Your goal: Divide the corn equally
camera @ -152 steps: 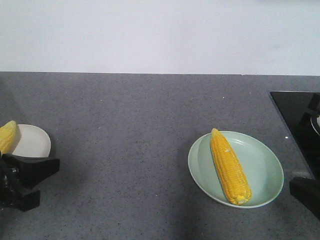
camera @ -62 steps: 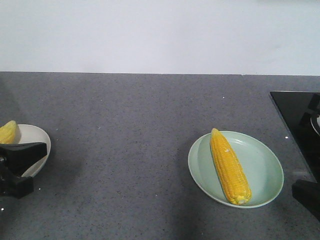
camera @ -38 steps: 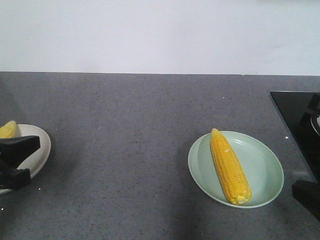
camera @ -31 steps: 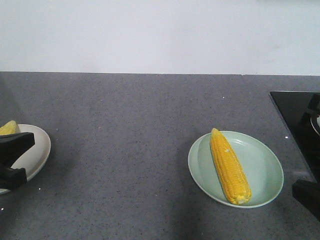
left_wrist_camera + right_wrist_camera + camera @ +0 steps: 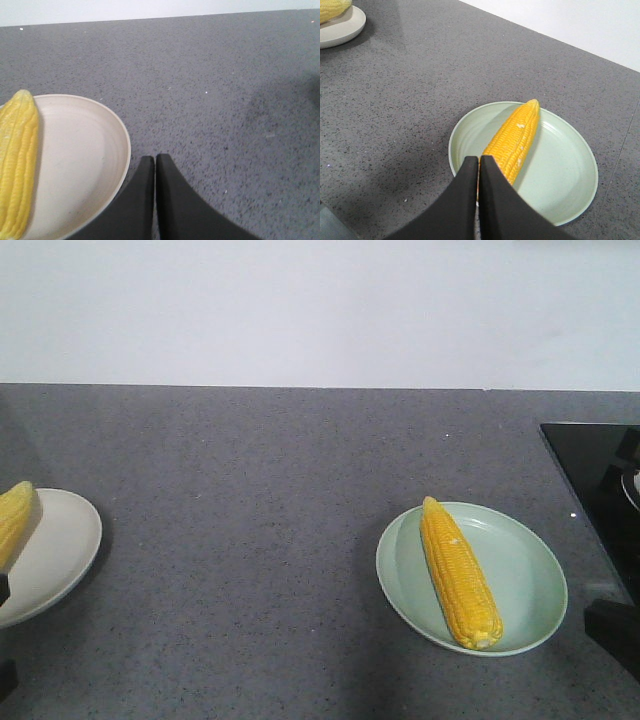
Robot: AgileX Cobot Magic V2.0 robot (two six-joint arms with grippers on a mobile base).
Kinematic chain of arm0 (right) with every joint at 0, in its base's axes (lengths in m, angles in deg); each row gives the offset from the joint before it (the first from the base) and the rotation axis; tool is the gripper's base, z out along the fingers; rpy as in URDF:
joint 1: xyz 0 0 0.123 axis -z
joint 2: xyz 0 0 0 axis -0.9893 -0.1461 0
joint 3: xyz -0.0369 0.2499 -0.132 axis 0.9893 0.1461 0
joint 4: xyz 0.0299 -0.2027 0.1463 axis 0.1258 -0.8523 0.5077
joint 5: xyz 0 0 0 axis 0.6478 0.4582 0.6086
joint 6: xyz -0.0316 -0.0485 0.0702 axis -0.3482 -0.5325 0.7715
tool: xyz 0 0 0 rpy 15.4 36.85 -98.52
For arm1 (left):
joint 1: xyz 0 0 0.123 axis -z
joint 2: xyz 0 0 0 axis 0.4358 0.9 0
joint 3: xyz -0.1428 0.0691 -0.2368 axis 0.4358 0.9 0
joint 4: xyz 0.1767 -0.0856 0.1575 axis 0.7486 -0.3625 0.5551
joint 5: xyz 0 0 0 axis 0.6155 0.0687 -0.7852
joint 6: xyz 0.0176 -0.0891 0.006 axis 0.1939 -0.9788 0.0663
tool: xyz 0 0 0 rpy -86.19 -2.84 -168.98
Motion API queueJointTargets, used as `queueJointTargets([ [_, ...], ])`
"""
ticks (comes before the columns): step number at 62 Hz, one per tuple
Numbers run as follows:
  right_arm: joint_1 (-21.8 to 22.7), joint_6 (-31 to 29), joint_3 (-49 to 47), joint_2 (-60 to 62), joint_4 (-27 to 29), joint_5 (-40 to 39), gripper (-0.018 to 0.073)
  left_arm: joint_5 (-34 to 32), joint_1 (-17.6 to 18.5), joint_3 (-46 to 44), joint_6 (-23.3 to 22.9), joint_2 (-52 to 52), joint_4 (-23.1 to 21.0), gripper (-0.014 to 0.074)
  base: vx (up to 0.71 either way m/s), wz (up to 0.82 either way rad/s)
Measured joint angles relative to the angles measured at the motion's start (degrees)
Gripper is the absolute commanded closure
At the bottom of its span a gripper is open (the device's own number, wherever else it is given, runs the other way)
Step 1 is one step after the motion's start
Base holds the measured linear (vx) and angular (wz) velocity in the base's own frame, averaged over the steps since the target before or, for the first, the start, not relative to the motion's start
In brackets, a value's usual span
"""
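The countertop (image 5: 250, 500) looks like matt, dark grey speckled stone, fine-grained and slightly rough, while the black panel (image 5: 590, 470) at its right edge is glossy like glass. The pale green plate (image 5: 525, 570) and the cream plate (image 5: 85, 150) both have a smooth, satin finish like ceramic or plastic. The corn (image 5: 460, 575) shows bumpy, faintly waxy kernel rows, and the gripper fingers (image 5: 492, 205) look like smooth matt black plastic

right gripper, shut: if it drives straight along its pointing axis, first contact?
Likely the corn cob on the green plate: the right gripper points along it. Its height above the cob is unclear.
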Motion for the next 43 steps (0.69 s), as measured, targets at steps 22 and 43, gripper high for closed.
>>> queueJointTargets([
  [22, 0.0, 0.0, 0.0, 0.0, 0.0, 0.0, 0.0564, -9.1, 0.0, 14.0, -2.4, -15.1, 5.5, 0.0603, 0.0, 0.0],
  [43, 0.0, 0.0, 0.0, 0.0, 0.0, 0.0, 0.0564, -15.6, 0.0, 21.6, -9.6, -24.9, 9.5, 0.0603, 0.0, 0.0],
])
